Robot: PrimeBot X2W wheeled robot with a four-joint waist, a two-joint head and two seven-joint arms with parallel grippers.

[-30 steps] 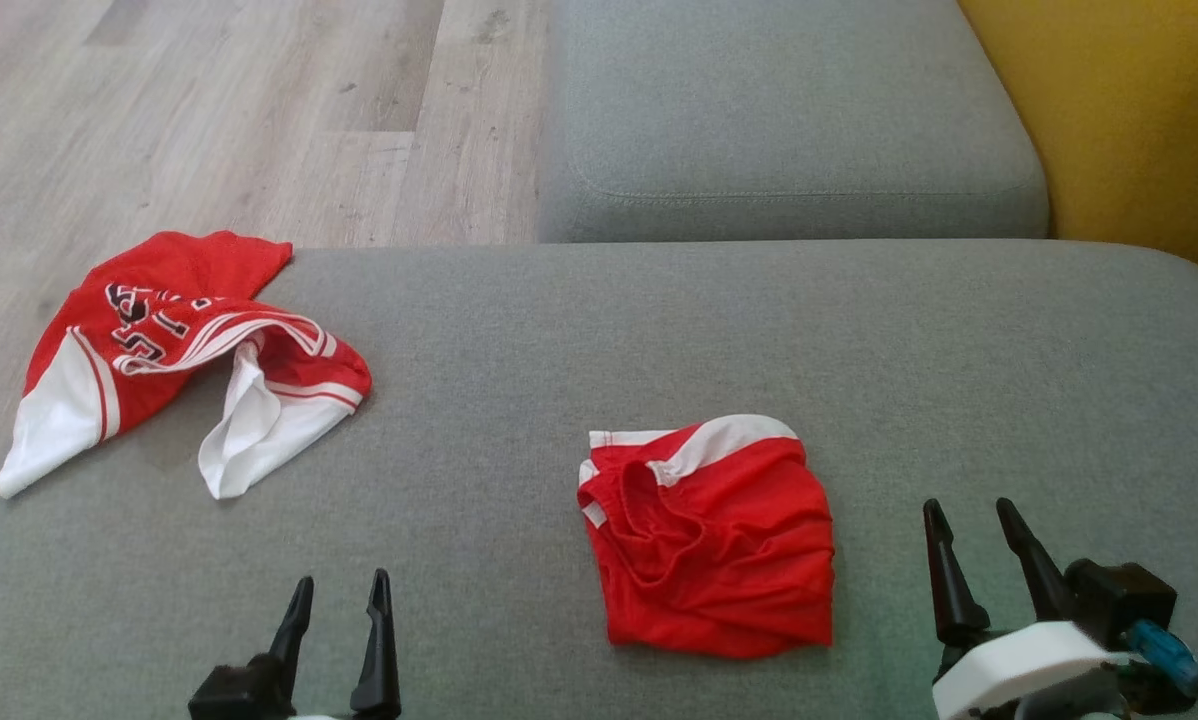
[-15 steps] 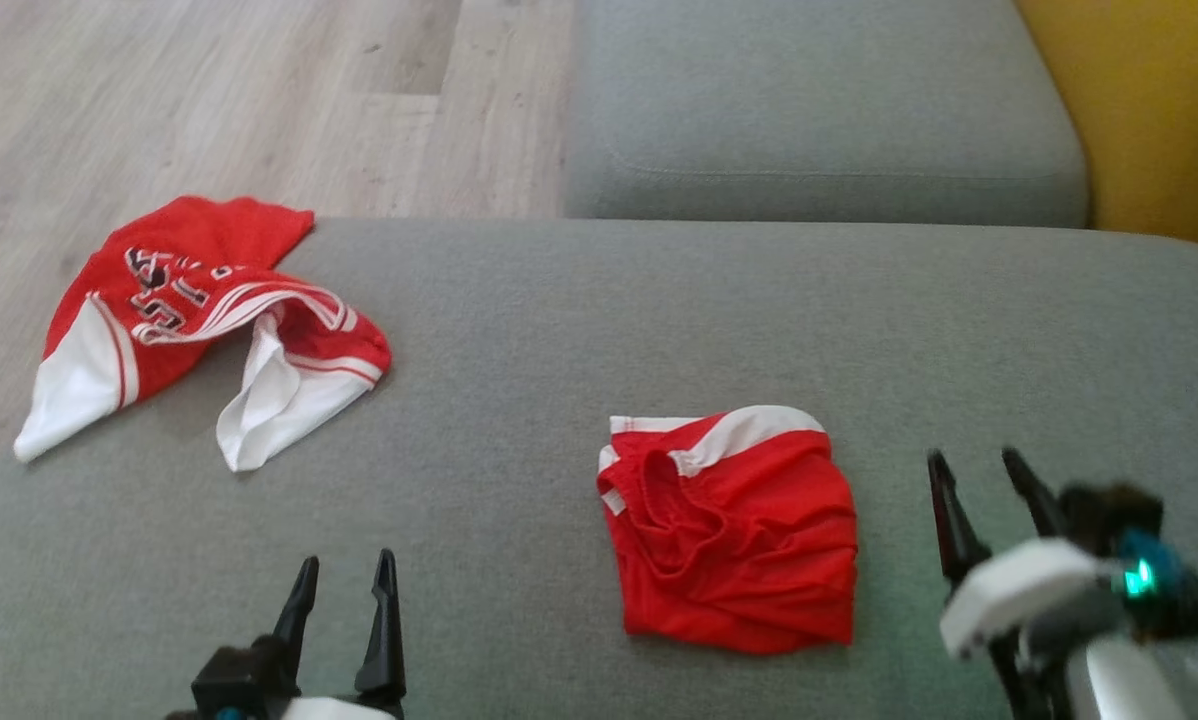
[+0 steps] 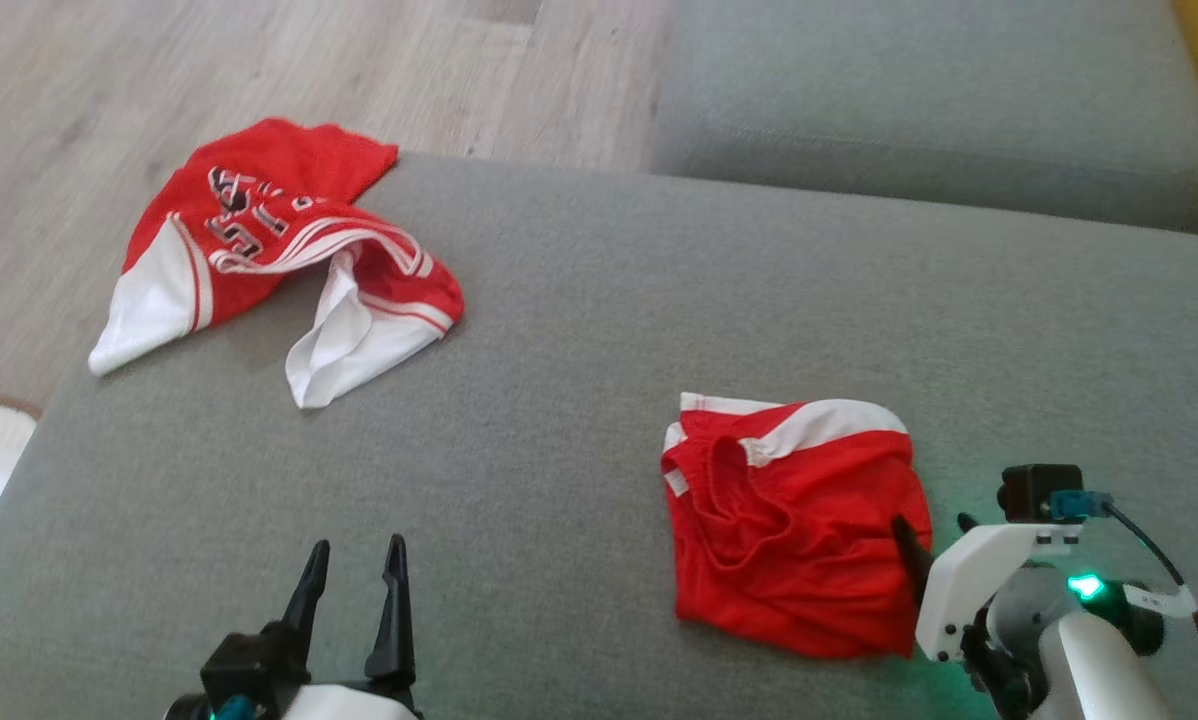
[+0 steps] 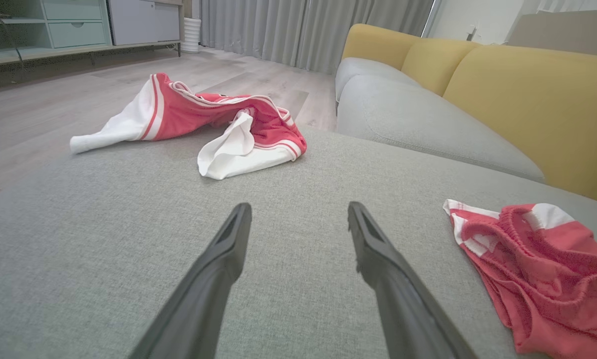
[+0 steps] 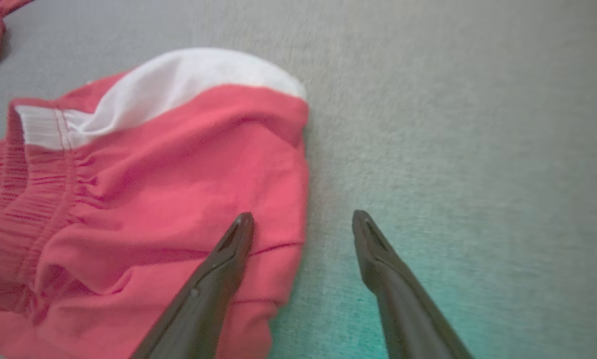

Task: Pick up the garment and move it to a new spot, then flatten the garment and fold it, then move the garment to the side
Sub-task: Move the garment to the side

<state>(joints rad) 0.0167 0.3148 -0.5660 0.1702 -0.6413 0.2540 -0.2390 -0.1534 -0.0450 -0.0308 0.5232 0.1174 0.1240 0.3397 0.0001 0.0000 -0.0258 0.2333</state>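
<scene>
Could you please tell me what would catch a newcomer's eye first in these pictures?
Two bright garments stand out on the grey sofa: crumpled red shorts near its front right, and a red-and-white jersey at its far left edge. The open right tool is poised at the shorts' right edge.

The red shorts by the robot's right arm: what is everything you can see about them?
The red shorts look like a soft sports knit, with a gathered elastic waistband and a white band along the far edge. They lie crumpled and loosely folded on the grey sofa cushion. The open right pincer straddles their right edge, with one finger over the cloth and one over the cushion. Whether it touches them is unclear.
</scene>
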